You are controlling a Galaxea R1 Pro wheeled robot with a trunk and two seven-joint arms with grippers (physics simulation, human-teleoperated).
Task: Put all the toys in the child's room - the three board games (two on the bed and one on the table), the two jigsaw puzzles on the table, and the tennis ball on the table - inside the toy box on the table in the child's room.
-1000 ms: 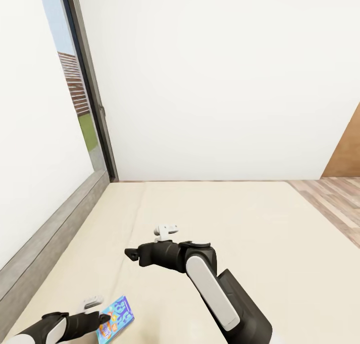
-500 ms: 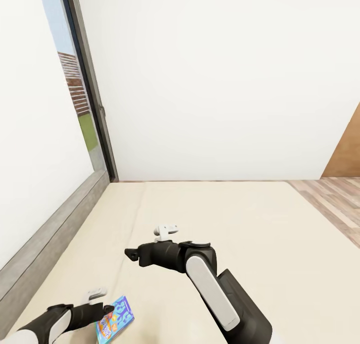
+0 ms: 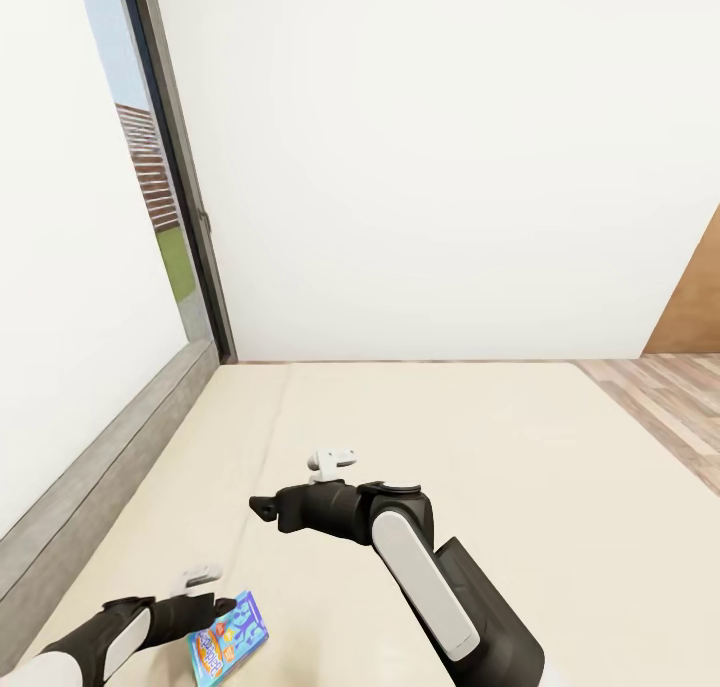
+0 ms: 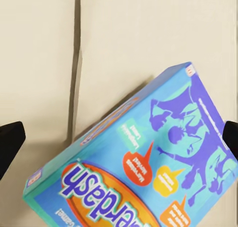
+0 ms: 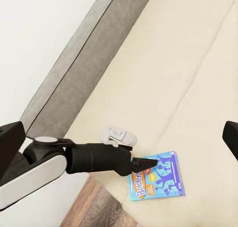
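Left gripper (image 3: 222,605) hangs spread wide right over the blue board game (image 3: 227,638), which lies flat on the bed (image 3: 520,447) near its front-left edge; right gripper (image 3: 262,508) hovers mid-mattress, fingers apart, holding nothing

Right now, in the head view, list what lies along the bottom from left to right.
Left gripper → blue board game on the bed → right arm.

Both arms (image 3: 420,567) are glossy black with long white panels and small white wrist brackets (image 3: 333,459).
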